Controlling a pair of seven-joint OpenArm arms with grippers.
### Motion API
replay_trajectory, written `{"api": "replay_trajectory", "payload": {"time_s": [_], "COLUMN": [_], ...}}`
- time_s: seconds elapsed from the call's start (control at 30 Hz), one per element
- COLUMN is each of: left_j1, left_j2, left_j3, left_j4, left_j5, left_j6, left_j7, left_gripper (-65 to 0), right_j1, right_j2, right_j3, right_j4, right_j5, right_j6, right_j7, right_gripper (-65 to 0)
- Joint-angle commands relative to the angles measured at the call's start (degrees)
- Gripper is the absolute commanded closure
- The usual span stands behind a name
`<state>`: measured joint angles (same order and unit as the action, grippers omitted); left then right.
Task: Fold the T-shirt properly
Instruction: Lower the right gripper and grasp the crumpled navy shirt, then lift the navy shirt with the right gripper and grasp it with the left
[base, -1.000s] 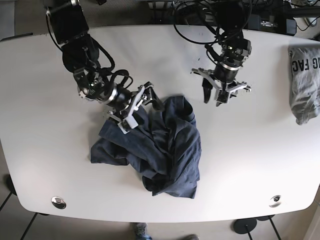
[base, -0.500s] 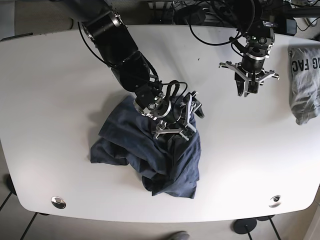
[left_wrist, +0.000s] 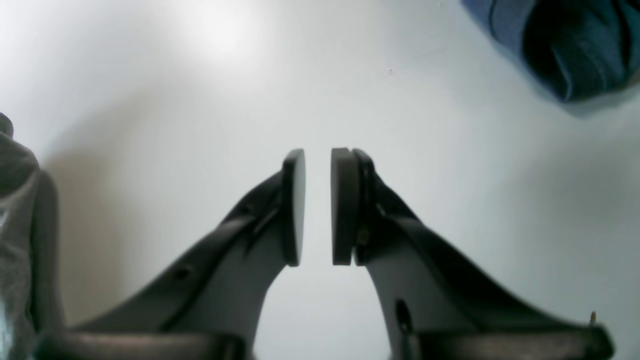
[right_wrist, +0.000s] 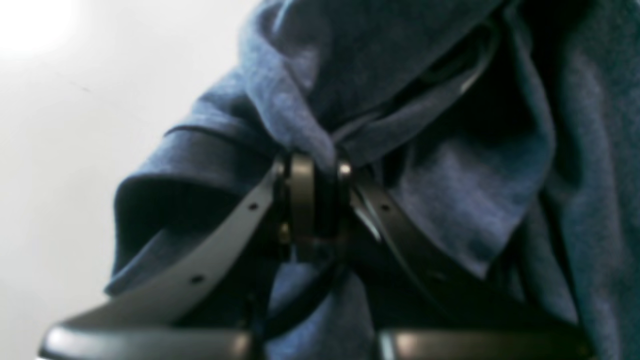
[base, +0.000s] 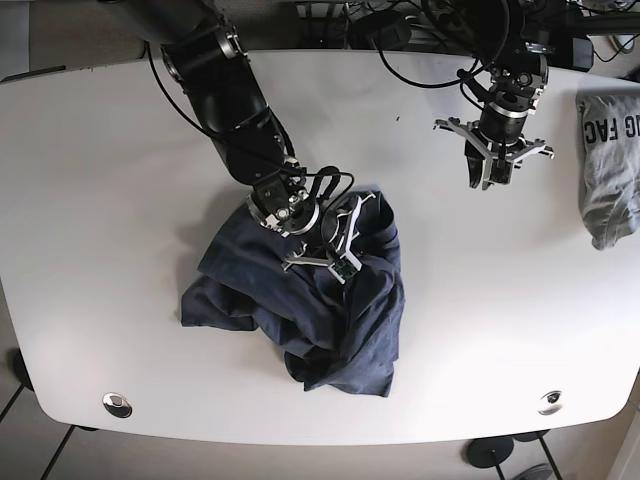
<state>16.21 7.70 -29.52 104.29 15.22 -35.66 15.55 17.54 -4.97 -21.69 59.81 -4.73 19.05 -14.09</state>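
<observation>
The right gripper (right_wrist: 315, 200) was pinched on a fold of the crumpled navy T-shirt (base: 330, 310) mid-table, apparently to spread it, while the left gripper (left_wrist: 318, 205), nearly closed and empty, hovered over the white table (base: 100, 200).

My two arms: black housings, black fingers

My right arm (base: 225, 95) is thick black segments with looping black cables and a silver wrist ring. My left gripper (left_wrist: 318, 206) has black fingers (left_wrist: 235, 260) ending in flat dark pads (left_wrist: 345, 205). My right gripper (right_wrist: 314, 200) shows small screw holes along its black fingers.
</observation>
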Motion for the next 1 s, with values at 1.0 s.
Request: {"api": "replay_trajectory", "payload": {"time_s": [1.0], "left_j1": [2.3], "left_j2": [1.3], "left_j3": [16.1], "left_j4": [-0.9], "left_j5": [-6.5], "left_j6": [-4.3], "left_j7": [6.7], "left_gripper": [-7.8], "right_j1": [52.4], "right_j2": [-4.0], "right_j3": [12.7], "right_j4": [15.0], "right_j5": [12.1], "right_j6": [0.07], "right_j7": [-20.2], "right_gripper": [-2.1]}}
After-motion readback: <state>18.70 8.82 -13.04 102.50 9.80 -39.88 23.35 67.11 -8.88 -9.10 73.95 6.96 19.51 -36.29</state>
